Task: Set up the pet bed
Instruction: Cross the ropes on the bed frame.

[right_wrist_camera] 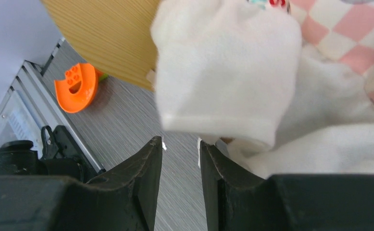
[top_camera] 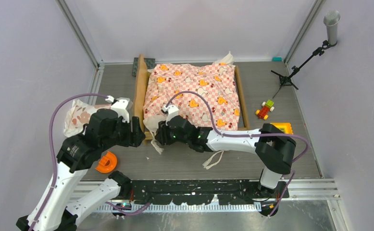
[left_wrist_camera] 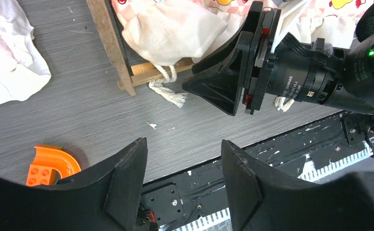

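Orange arched block (top_camera: pixel 106 162) left, toy car (top_camera: pixel 265 109) and yellow toy (top_camera: pixel 282 127) right, microphone on stand (top_camera: pixel 331 26) behind.

Near left corner of the pet bed (top_camera: pixel 140 89): congested. The left gripper (top_camera: pixel 139 135) and right gripper (top_camera: pixel 157 137) stand just beside each other there. Bunched sheet (left_wrist_camera: pixel 170 29) and a frayed cord (left_wrist_camera: pixel 168 91) hang over the rail between them.

Left lane: a pillow (top_camera: pixel 78 115) lies left of the frame and narrows the passage. An orange arch block (top_camera: pixel 106 162) sits on the floor near the left arm.

Right strip: occupied by a toy car (top_camera: pixel 265 109), a yellow piece (top_camera: pixel 282 127) and a microphone stand (top_camera: pixel 291 72).

Tabletop (top_camera: pixel 185 166) in front of the bed: passable, save a loose tie (top_camera: pixel 214 159).
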Robot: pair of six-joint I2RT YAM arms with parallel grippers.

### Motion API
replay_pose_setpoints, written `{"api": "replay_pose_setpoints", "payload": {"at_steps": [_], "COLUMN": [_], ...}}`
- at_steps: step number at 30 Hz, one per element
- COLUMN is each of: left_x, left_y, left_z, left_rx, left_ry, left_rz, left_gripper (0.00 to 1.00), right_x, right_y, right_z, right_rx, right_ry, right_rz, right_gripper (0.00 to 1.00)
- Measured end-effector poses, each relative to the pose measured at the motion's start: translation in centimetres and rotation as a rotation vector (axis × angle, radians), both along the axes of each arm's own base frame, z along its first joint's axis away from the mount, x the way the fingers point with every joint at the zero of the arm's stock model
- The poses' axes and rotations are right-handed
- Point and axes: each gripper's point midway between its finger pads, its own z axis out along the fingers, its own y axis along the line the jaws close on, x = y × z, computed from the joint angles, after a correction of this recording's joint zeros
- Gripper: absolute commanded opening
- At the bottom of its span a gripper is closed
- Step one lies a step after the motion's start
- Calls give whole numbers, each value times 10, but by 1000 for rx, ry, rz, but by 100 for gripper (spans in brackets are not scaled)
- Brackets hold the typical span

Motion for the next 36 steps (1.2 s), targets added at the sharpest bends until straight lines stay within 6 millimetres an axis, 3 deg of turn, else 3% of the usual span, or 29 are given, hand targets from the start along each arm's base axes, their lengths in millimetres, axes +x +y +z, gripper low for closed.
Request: {"api": "replay_pose_setpoints", "payload": {"at_steps": [8, 13, 19, 36], "left_x": [-1, -2, -2, -2], "left_y": [1, 1, 1, 2], "left_z": [-1, 0, -2, -6], "left_rx": [0, -2, 0, 10], "left_ry": [0, -4, 0, 6], "left_rz": [0, 0, 0, 5], "left_gripper": [59, 59, 59, 60], "right_x": [14, 20, 21, 30], "right_y": [20, 26, 18, 24], "right_z": [28, 18, 1, -7], "right_rx": [21, -24, -94, -106], "right_ry": [-80, -97, -90, -88], "right_rz": [12, 16, 15, 5], "right_gripper": [32, 31, 31, 31]}}
